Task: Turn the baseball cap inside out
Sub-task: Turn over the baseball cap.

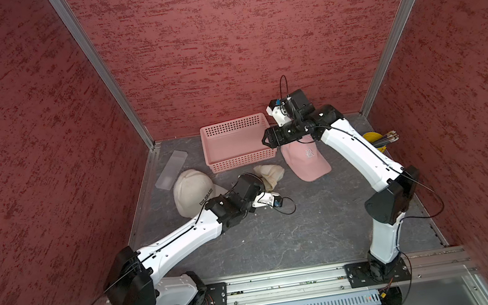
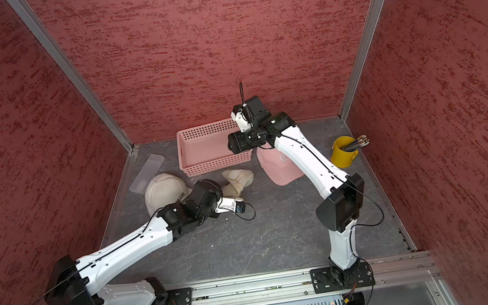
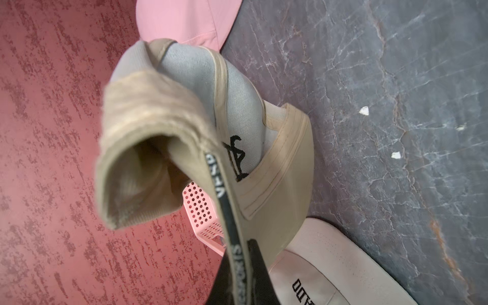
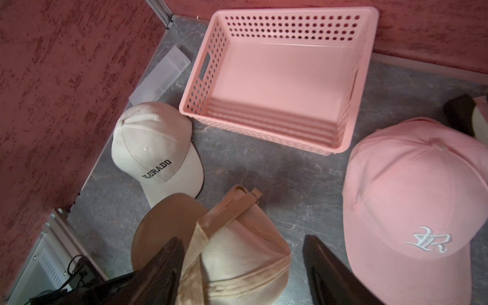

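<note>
Nearest on the bench (image 1: 281, 236), about midway across, the left hand (image 3: 243, 264) is clenched on the tan cap (image 1: 270, 174). In the left wrist view it pinches the lettered band (image 3: 224, 206) at the rim, so the cap hangs from that grip just beyond the wrist. Whether the brim rests on the bench I cannot tell. The job looks mostly done: the grey lining and its seam tapes face outward over the crown, as the left wrist view shows. One rough fold at the back forms a pocket that seems not yet pushed through. What is left, I judge, is to work that fold out and smooth the crown. Just left of the tan cap lies the white cap (image 1: 192, 190), right way out. Farther off and to the right lies the pink cap (image 1: 306, 158), also right way out. Over its far edge hangs the right hand (image 1: 268, 140), released, its jaws wide apart, holding and touching nothing. Farthest stands the empty basket (image 1: 236, 141), against the back wall.
</note>
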Motion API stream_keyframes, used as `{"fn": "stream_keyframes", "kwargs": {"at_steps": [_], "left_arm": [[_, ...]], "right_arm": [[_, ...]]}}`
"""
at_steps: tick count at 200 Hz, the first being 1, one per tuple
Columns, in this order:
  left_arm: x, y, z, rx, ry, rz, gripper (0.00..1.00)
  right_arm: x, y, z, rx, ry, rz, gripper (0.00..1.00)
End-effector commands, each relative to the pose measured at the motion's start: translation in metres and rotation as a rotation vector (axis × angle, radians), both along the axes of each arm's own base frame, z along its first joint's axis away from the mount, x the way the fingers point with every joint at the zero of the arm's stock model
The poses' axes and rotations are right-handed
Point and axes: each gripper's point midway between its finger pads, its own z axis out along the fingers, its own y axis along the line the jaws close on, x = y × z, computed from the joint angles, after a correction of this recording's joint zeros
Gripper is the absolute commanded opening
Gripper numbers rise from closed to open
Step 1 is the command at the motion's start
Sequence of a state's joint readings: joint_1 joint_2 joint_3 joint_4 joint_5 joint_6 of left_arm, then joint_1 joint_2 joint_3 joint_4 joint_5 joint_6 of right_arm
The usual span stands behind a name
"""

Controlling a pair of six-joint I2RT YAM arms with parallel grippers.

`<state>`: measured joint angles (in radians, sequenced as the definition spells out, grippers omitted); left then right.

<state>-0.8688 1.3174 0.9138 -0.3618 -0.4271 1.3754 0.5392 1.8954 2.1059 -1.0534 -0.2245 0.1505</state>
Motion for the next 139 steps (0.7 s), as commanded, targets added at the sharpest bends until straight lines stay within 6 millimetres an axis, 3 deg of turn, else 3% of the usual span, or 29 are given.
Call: {"fn": "stream_keyframes", "kwargs": {"at_steps": [1, 91, 139], "left_arm": [[0.009, -0.002, -0.001, 0.072, -0.106, -0.032, 0.08], [0.007, -0.006, -0.001, 0.078, -0.156, -0.049, 0.07], [0.009, -0.008, 0.003, 0.078, -0.182, -0.046, 0.06]], "right_arm": [[-0.031, 0.011, -0.019, -0.103, 0.056, 0.099, 0.76], [-0.057, 0.024, -0.063, -0.271, 0.117, 0.133, 0.76], [-0.052, 0.035, -0.111, -0.301, 0.226, 0.136, 0.65]]}}
